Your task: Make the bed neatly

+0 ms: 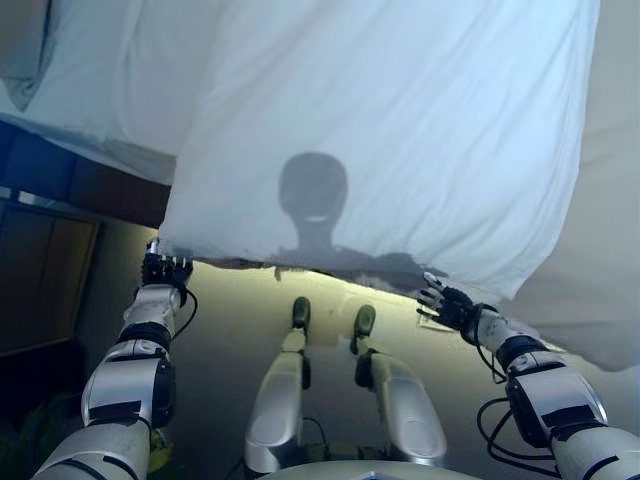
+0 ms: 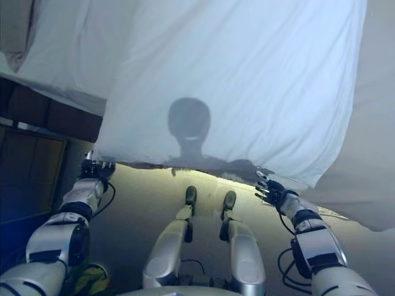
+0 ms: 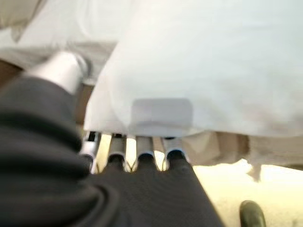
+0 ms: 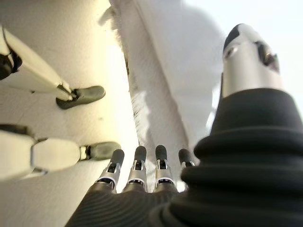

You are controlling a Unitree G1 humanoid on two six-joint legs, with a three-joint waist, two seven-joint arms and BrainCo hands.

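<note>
A white duvet (image 1: 400, 130) hangs over the bed's edge toward me, its lower hem well above the floor. My left hand (image 1: 165, 270) is at the duvet's lower left corner. In the left wrist view its fingers (image 3: 137, 156) curl under the hem of the duvet (image 3: 199, 61), beside a shadow. My right hand (image 1: 452, 305) sits just below the hem near the lower right corner. Its fingers (image 4: 137, 163) are straight and spread beside the duvet's edge (image 4: 161, 94), holding nothing.
A lighter sheet or mattress side (image 1: 600, 270) drops down at the right. A dark bed frame or cabinet (image 1: 60, 190) stands at the left, with a grey pillow (image 1: 25, 50) above it. Beige floor (image 1: 230, 320) lies below the hem.
</note>
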